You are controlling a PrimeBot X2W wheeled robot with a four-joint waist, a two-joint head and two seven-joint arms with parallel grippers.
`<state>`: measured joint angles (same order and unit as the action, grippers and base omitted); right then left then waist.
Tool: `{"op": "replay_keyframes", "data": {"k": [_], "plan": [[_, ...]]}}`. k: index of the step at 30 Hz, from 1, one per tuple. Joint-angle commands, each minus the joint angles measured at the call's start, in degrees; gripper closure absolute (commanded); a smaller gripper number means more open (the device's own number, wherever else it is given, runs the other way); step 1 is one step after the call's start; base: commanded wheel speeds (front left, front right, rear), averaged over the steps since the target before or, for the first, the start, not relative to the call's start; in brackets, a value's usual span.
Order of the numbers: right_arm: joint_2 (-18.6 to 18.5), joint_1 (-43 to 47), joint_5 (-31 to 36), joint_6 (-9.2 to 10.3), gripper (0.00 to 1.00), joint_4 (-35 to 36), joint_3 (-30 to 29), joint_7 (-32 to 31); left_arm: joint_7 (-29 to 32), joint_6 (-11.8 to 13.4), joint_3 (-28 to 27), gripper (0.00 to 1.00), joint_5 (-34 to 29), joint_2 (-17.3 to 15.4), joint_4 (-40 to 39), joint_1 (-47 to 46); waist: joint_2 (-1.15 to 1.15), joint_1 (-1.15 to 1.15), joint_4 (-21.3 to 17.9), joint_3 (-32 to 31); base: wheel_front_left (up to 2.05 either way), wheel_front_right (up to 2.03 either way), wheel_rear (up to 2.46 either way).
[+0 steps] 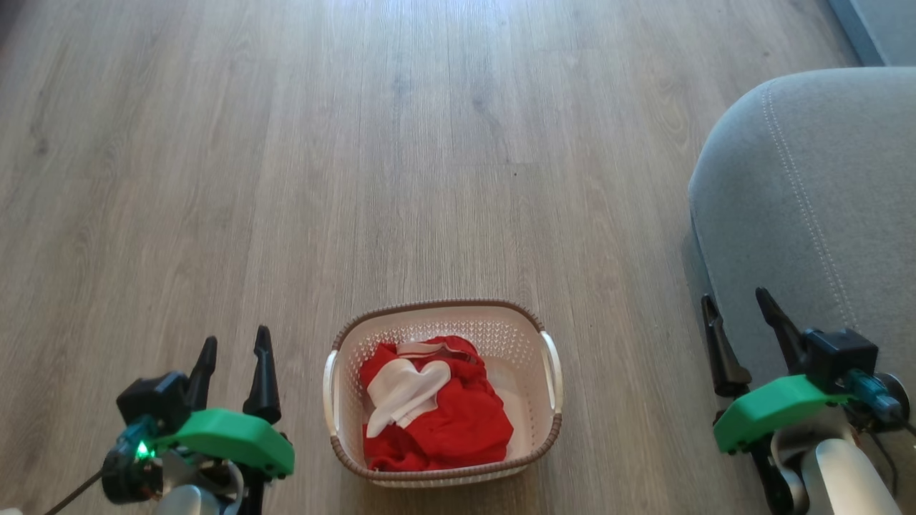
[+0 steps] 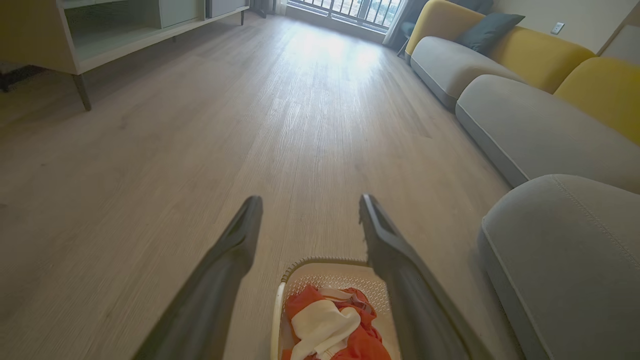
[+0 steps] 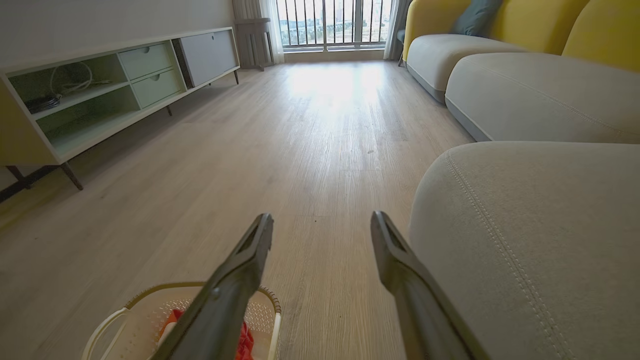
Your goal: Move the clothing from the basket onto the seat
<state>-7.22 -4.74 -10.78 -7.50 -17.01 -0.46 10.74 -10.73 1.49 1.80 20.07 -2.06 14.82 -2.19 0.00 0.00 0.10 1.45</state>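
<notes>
Nearest the robot, the left gripper hangs at the lower left with its two dark fingers spread apart and nothing between them. The right gripper hangs at the lower right, its fingers likewise released and empty, their tips in front of the near edge of the seat. Between the two arms, on the floor, stands the basket, upright, its brown rim and white side handles plain to see. The clothing lies bunched inside it, red with a white panel folded on top, filling most of the bottom and leaning toward the near left corner. Neither gripper touches the basket or the fabric. The grey seat sits to the robot's right, apart from the basket, its rounded corner and pale stitching facing the floor. Beyond, pale wood planks run on bare. In the right wrist view a low cabinet with open shelves and drawers stands along the far left wall, more grey cushions with yellow backs line the right, and a barred window closes the room at the far end.
</notes>
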Motion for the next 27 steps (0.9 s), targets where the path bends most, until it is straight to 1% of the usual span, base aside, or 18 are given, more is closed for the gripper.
{"op": "replay_keyframes", "data": {"k": [1, 8, 20, 27], "plan": [[-0.60, -2.96, 1.89, 0.01, 0.00, 1.71, 0.83, 0.94, -0.98, 0.46, -1.31, 0.00, -2.13, -0.71, -2.22, -3.06, 0.00, 0.00, -0.04, 0.06, 0.00, 0.00, 0.00], [-0.55, -3.42, 5.59, 0.01, 0.00, 1.48, 0.71, 2.12, -2.15, 0.93, -1.34, 0.00, -6.80, -0.75, -2.45, -3.17, 0.00, 0.00, -0.21, 0.28, 0.00, 0.00, 0.00], [-1.24, -4.27, 14.30, 0.01, 0.00, 1.60, 1.34, 4.15, -4.16, 1.64, -1.03, 0.00, -14.80, -0.81, -2.84, -3.75, 0.00, 0.00, -0.41, 0.78, 0.00, 0.00, 0.00], [-1.26, -4.34, 14.61, 0.01, 0.00, 1.50, 1.20, 4.26, -4.27, 1.57, -0.98, 0.00, -14.97, -0.82, -2.52, -3.87, 0.00, 0.00, -0.32, 0.87, 0.00, 0.00, 0.00]]}}
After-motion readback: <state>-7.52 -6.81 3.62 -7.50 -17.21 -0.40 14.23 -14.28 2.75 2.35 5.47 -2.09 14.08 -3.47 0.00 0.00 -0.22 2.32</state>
